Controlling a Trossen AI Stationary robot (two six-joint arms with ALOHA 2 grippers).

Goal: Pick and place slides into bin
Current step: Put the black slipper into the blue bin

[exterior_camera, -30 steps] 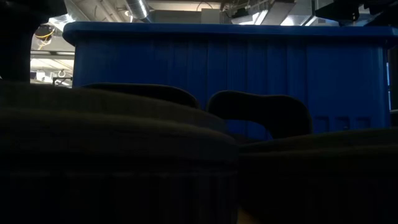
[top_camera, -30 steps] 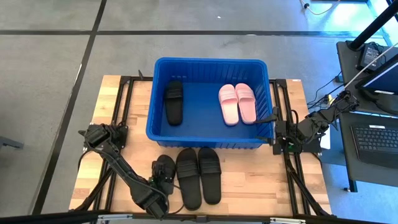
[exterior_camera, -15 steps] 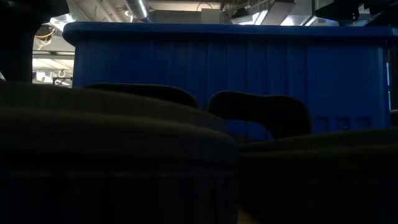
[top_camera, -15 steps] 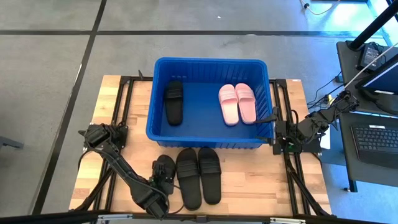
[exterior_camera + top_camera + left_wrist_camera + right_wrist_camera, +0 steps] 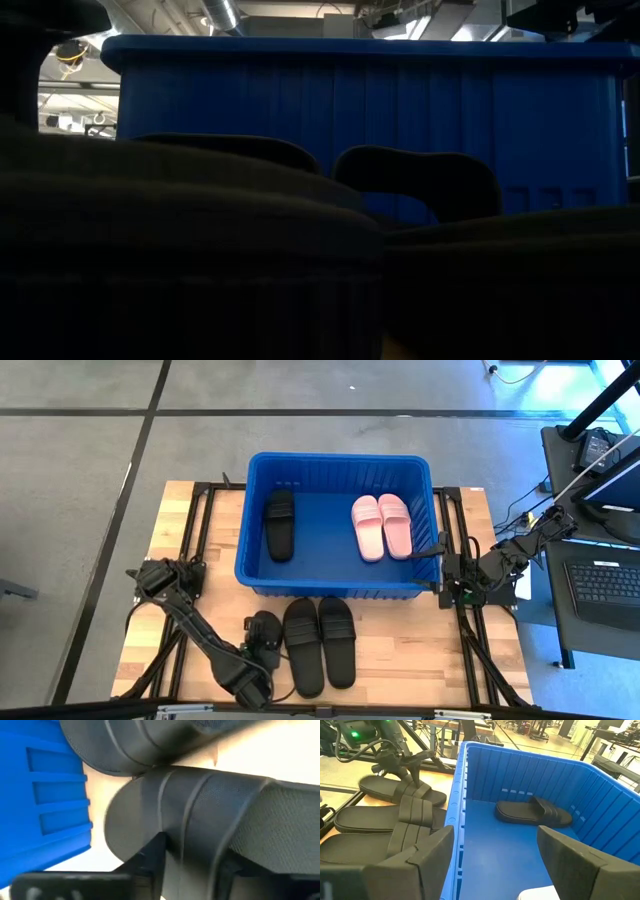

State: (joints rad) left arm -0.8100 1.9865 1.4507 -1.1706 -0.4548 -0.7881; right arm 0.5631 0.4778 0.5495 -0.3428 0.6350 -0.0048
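Left hand [image 5: 264, 647] is closing on the leftmost black slide [image 5: 266, 630] on the table [image 5: 400, 650] — grip unconfirmed; a shallow pinch could slip before the bin [image 5: 335, 593]. Right hand [image 5: 443, 572] is waiting wide — by the bin's corner.

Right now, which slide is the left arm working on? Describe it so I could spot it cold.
Start at the blue bin in the middle of the wooden table. In front of it lie three black slides in a row. The one meant is the leftmost slide, the only one with the left tool on it.
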